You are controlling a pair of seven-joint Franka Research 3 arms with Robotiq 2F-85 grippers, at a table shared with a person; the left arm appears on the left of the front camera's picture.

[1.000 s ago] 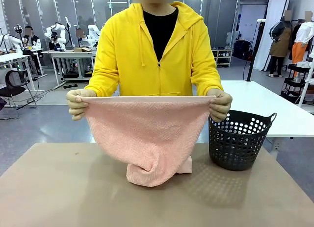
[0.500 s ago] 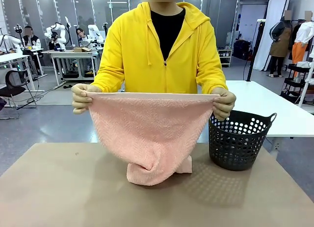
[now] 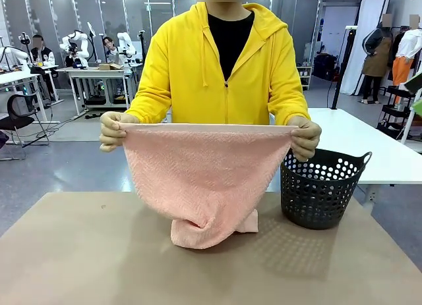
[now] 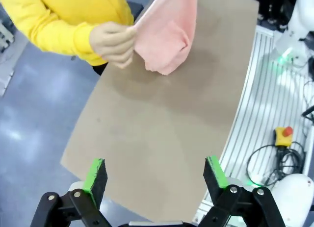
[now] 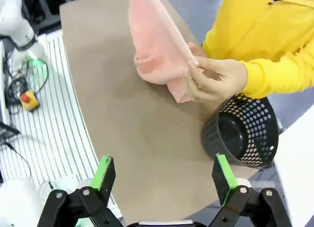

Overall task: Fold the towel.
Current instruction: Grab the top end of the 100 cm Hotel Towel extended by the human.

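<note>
A person in a yellow hoodie holds the salmon-pink towel [image 3: 201,180] stretched by its two top corners above the far middle of the table, its lower end bunched on the tabletop. The same towel [image 4: 167,31] hangs from a hand in the left wrist view, and the towel [image 5: 157,45] appears again in the right wrist view. My left gripper [image 4: 156,177] is open high above the near table edge, nothing between its green pads. My right gripper [image 5: 164,175] is open too, well clear of the cloth.
A dark perforated basket [image 3: 321,186] stands empty on the table's right, close to the person's hand; the basket [image 5: 240,134] lies beside the towel in the right wrist view. The brown tabletop [image 3: 99,259] is bare in front. A white table stands behind at right.
The person has shifted slightly to the right and raised the towel's top edge a little. Both grippers stay open.
</note>
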